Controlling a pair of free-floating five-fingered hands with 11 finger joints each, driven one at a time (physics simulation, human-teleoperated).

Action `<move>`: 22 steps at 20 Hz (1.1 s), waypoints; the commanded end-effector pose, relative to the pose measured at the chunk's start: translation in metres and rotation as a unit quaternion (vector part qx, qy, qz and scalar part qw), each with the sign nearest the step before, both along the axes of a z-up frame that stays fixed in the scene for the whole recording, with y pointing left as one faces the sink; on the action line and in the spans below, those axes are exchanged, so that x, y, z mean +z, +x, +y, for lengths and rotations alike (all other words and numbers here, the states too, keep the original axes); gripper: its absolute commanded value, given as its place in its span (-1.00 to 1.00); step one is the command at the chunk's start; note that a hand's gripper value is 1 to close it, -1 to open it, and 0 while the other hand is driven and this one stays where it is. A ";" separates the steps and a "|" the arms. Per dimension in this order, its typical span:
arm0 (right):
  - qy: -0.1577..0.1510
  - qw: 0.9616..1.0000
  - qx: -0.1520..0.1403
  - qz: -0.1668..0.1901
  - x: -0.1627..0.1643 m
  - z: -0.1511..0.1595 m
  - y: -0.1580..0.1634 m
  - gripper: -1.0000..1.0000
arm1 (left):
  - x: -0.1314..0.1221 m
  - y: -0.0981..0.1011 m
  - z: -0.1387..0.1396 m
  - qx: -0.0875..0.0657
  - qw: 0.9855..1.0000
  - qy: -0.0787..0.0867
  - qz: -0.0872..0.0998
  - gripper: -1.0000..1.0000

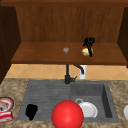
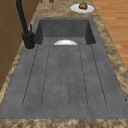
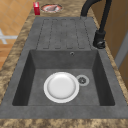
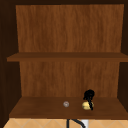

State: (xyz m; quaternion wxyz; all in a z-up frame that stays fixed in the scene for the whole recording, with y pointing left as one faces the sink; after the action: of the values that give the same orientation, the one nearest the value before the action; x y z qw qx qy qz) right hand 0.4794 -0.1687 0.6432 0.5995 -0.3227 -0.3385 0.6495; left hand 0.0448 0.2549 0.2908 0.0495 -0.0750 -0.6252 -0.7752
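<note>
From my end it's a small kitchen: dark grey sink (image 3: 105,75) with a ribbed drainboard (image 2: 65,77), set in a speckled granite countertop (image 2: 117,72). Black faucet (image 1: 68,73) at the back, tan tiled backsplash (image 1: 32,71) behind it. Open wooden wall cabinet (image 4: 67,32) above with two shelves. Light wood floor (image 2: 113,15) off to the side.

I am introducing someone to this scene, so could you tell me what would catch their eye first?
Most striking is the big red ball at the sink's front edge in the front view. Next, the right hand on the cabinet's lower shelf, fingers curled round a small yellow object. The left hand hangs over the draining board, and a white plate lies in the basin.
</note>
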 end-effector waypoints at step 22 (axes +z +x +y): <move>-0.056 0.998 -0.019 -0.010 -0.039 0.016 0.042 1.00 | 0.000 0.000 0.000 0.000 1.000 0.000 0.000 0.00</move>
State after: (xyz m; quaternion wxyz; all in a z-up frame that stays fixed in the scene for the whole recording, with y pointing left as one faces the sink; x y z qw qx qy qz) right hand 0.5171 -0.1596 0.6112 0.5848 -0.3822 -0.3297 0.6350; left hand 0.0448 0.2549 0.2908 0.0495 -0.0750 -0.6252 -0.7752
